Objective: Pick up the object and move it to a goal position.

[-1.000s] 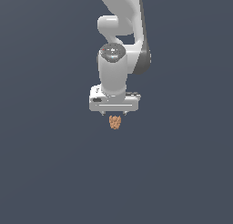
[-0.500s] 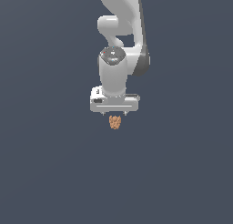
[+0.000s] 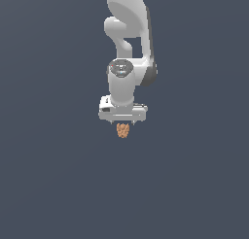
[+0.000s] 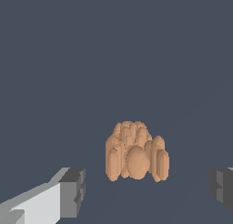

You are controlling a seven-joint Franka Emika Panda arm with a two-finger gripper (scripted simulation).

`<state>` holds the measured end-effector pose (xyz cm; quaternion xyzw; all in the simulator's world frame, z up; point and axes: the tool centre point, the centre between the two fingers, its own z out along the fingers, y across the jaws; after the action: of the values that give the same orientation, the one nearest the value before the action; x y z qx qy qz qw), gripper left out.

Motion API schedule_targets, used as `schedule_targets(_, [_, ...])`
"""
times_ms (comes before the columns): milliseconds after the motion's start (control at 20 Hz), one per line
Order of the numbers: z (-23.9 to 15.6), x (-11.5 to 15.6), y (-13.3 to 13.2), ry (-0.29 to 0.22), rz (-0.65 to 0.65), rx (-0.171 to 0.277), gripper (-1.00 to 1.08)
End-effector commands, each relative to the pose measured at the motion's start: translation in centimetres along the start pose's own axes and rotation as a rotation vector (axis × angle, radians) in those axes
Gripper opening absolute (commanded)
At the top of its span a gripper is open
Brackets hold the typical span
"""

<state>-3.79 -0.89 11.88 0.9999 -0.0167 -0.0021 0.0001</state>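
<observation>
End effector (image 3: pixel 123 122) wide open; object (image 4: pixel 136 152) below fingers (image 4: pixel 72 192), untouched.

My gripper (image 3: pixel 123 123) is white with dark grey fingertips (image 4: pixel 73 192). The object (image 4: pixel 135 151) is orange-brown, bumpy with paler lobes. Everything behind is one flat slate blue-grey.

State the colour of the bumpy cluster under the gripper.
The bumpy cluster is orange-brown all over, with no other pattern; the wrist view shows it best.
</observation>
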Motion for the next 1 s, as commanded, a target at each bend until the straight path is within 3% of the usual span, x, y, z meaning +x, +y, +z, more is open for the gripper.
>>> schedule_targets(0, [0.7, -0.4, 0.0, 0.003, 0.008, 0.0, 1.0])
schedule_targets(500, [1.6, -0.7, 0.0, 0.003, 0.012, 0.0, 1.0])
schedule_targets(950, [5.5, -0.8, 0.0, 0.004, 0.012, 0.0, 1.0])
